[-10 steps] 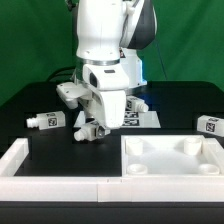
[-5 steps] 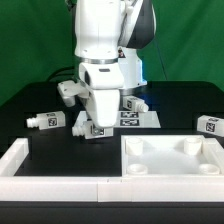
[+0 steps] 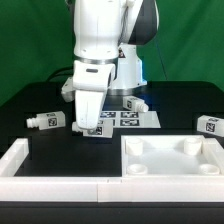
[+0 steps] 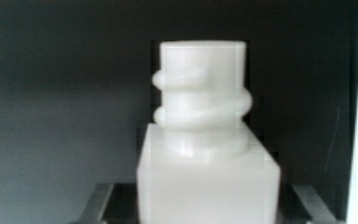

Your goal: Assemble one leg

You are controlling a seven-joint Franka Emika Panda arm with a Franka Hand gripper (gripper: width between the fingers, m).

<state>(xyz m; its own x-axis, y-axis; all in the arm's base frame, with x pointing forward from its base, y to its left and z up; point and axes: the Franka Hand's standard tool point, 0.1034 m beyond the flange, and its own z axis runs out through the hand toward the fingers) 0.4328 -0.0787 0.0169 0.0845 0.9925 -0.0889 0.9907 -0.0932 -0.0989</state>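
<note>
In the wrist view a white leg [image 4: 204,130] fills the middle: a square base and a round ribbed stem, lying on the black table. My gripper [image 4: 208,207] straddles its base. The fingers [image 4: 108,205] stand on each side against the leg, so the gripper is closed on it. In the exterior view the gripper [image 3: 90,124] points down at the table just left of the marker board [image 3: 128,119], and the hand hides part of that leg. Another leg [image 3: 47,120] lies to its left, one [image 3: 209,125] at the far right, and one [image 3: 136,103] behind the board.
The large white tray-like panel [image 3: 170,168] with round sockets lies at the front right. A white raised border [image 3: 18,160] runs along the front left. The robot's base stands behind the marker board.
The hand has turned and points nearly straight down. The leg that showed beside the fingers is still only partly covered by the hand.
</note>
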